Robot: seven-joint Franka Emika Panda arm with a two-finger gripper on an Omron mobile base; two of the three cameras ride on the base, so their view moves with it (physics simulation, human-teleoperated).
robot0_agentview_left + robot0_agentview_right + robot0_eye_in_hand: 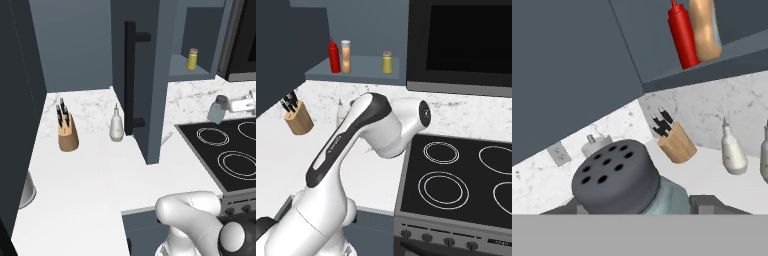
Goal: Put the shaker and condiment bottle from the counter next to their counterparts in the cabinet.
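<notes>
The shaker (218, 109) is pale blue-green glass with a dark grey, hole-dotted cap. The tabletop (75, 180) is white marble with grey veining. The cabinet (150, 75) is dark blue-grey with a black handle (131, 77). Inside stand a yellow jar (192, 59) and a red bottle (334, 55).

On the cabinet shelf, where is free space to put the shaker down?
The cabinet shelf is bare between the orange bottle and the yellow jar, and just right of that jar. Its left end is crowded: the red bottle stands tight against the orange one. The gripper holds the shaker over the stove.
</notes>
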